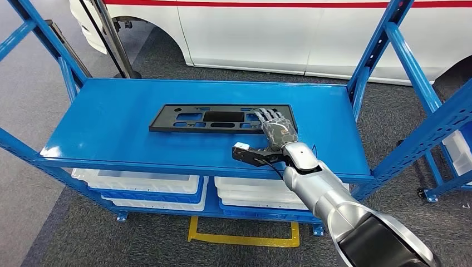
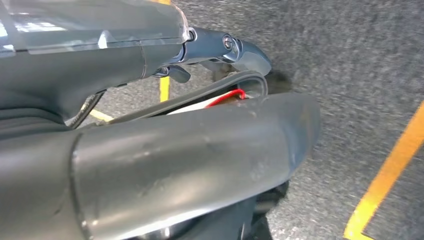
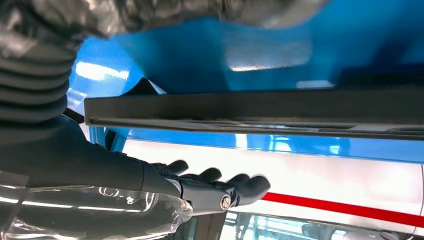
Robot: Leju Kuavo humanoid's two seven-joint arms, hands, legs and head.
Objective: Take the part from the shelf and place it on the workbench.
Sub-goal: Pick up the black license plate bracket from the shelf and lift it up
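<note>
Head view showed the black part [image 1: 221, 118] lying flat at the centre of the frame on the blue shelf [image 1: 111, 128]. Right hand [image 1: 276, 132] hovered above the part's right end, fingers extended flat, gripping nothing. Left hand [image 2: 220, 47] appeared in the left wrist view above grey carpet; its state could not be told. White car [image 1: 289, 33] stood along the upper edge.
</note>
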